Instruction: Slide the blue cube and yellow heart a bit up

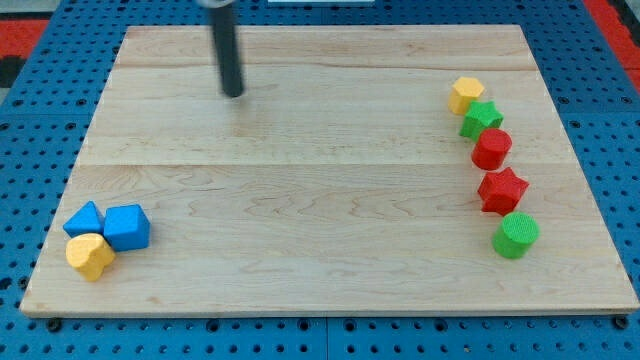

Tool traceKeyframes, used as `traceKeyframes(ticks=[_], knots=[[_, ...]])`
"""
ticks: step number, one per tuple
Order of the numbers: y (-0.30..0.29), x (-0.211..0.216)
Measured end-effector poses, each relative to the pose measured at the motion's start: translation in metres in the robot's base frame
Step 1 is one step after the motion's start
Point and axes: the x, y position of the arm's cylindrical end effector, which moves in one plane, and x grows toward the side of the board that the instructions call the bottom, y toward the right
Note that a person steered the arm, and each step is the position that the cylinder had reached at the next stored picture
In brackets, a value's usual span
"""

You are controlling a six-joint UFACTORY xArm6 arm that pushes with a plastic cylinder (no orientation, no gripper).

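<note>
Status: my tip (pixel 234 94) sits in the upper left of the frame, on the desk (pixel 300 200), touching no block. No jaws on this rig, just the straight dark rod, so nothing is open, closed or held.

Targets are in the lower left corner of the frame. The blue cube (pixel 127 227) is touching the yellow heart (pixel 90 256), which lies just below-left of it. A second blue block (pixel 83 218), a wedge or triangle by the look of it, is pressed against the cube's left side and sits just above the heart. All three form one tight cluster.

Key relation: the cluster lies well apart from my tip, down and to the left. The push has to go toward the frame's top, so my tip is on the wrong side. My read: it has to travel round and come in beneath the heart and cube, near the desk's bottom edge, then drive upward. There is little room between the heart and that edge. The other blue block is likely to get carried along, since it sits in the heart's path.

Rod pose: near vertical, entering from the top edge of the frame, upper part blurred.

Right side of the frame, not involved: a column running top to bottom of yellow block (pixel 465 95), green block (pixel 481 119), red cylinder (pixel 491 149), red star (pixel 502 190), green cylinder (pixel 516 235).
</note>
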Motion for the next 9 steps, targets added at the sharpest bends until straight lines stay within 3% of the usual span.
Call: traceKeyframes(ticks=[2, 3, 4, 5, 6, 9], knots=[[-0.148, 0.104], [-0.151, 0.11], [-0.15, 0.154], [-0.15, 0.228], [-0.147, 0.255], [-0.044, 0.212]])
